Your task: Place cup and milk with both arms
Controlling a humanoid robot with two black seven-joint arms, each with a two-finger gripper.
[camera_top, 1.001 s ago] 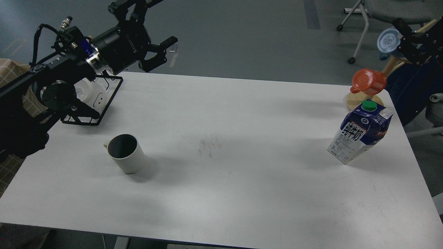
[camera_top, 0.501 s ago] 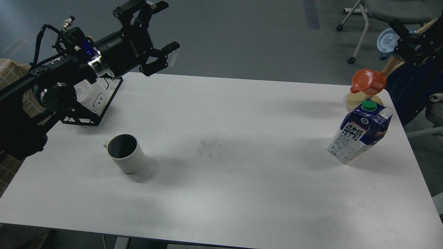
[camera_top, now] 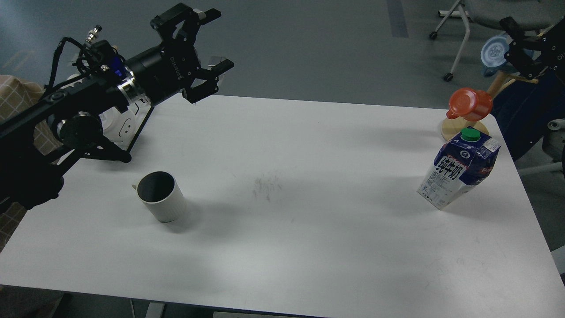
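Reaching from here, your left gripper (camera_top: 205, 51), fingers spread wide and empty, could tip the white ribbed cup (camera_top: 160, 196) at 8 o'clock on the white tabletop (camera_top: 309, 229). Blue milk carton (camera_top: 460, 174) stands upright at 3 o'clock; right gripper (camera_top: 521, 44) fingers: cannot tell.

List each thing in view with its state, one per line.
cup: upright on the table, empty, ungripped
milk carton: upright, green cap on, ungripped
left gripper: open, holding nothing, above the table's far edge
right gripper: off the table, jaws unclear
orange mug: hanging on a wooden stand
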